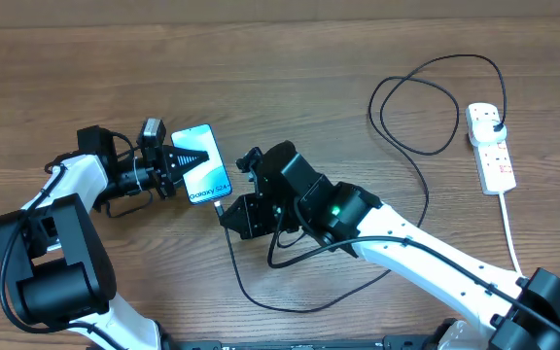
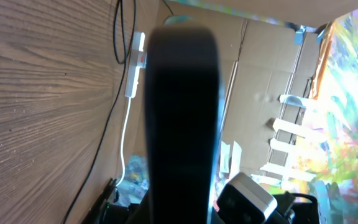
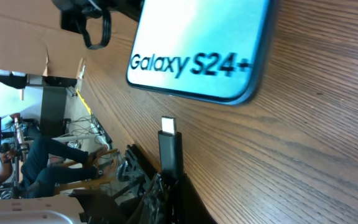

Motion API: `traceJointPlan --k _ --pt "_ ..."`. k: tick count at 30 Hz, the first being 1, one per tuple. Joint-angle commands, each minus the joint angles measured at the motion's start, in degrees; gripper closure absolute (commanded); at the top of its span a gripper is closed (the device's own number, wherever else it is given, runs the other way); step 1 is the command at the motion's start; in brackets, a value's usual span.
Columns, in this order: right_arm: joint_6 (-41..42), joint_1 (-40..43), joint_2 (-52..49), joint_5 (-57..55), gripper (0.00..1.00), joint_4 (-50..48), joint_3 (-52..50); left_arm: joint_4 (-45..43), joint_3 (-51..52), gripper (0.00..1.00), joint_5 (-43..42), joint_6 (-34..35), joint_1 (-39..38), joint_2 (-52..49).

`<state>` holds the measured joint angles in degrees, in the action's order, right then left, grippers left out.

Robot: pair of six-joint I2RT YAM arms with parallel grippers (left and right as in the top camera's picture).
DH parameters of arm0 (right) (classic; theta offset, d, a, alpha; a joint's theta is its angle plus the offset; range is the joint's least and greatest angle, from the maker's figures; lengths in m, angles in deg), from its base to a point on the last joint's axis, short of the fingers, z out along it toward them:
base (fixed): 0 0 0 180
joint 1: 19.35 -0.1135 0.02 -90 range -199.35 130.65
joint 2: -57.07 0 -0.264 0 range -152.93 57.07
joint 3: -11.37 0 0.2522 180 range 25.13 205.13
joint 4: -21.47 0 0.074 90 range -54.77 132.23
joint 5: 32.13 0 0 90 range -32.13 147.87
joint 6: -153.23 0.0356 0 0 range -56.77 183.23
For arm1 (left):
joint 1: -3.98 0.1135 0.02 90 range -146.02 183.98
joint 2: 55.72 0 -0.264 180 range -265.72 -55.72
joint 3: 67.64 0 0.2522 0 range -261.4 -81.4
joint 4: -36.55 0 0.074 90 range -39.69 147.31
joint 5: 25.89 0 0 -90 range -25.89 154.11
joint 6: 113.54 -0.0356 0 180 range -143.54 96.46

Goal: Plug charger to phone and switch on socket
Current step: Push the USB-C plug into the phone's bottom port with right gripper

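The phone point(image 1: 209, 167) is held above the table with its light blue screen up and the "Galaxy" text at its near end. My left gripper point(image 1: 189, 158) is shut on the phone's middle. In the left wrist view the phone point(image 2: 182, 112) fills the middle as a dark slab. My right gripper point(image 1: 233, 212) is shut on the charger's small plug point(image 1: 221, 206). In the right wrist view the plug tip point(image 3: 168, 127) points at the phone's point(image 3: 197, 43) bottom edge, a short gap away. The black cable point(image 1: 426, 146) loops to the socket point(image 1: 492, 148), where its black plug point(image 1: 494, 124) sits.
The socket's thick white cord point(image 1: 509, 228) runs toward the front right edge. The charger cable point(image 1: 261, 297) loops over the table in front of my right arm. The socket also shows in the left wrist view point(image 2: 135, 62). Cardboard walls stand beyond the table.
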<state>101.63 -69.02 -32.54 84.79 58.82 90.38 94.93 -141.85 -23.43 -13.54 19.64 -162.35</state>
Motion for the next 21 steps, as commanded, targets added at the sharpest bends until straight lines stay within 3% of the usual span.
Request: traceJointPlan --k 1,21 --pt "0.39 -0.87 0.11 -0.79 0.96 -0.59 0.0 -0.13 -0.13 0.96 -2.95 0.72 -1.51 1.42" --pt "0.66 -0.83 0.07 -5.16 0.96 0.7 -0.04 -1.2 -0.13 0.96 -2.97 0.28 -2.19 1.42"
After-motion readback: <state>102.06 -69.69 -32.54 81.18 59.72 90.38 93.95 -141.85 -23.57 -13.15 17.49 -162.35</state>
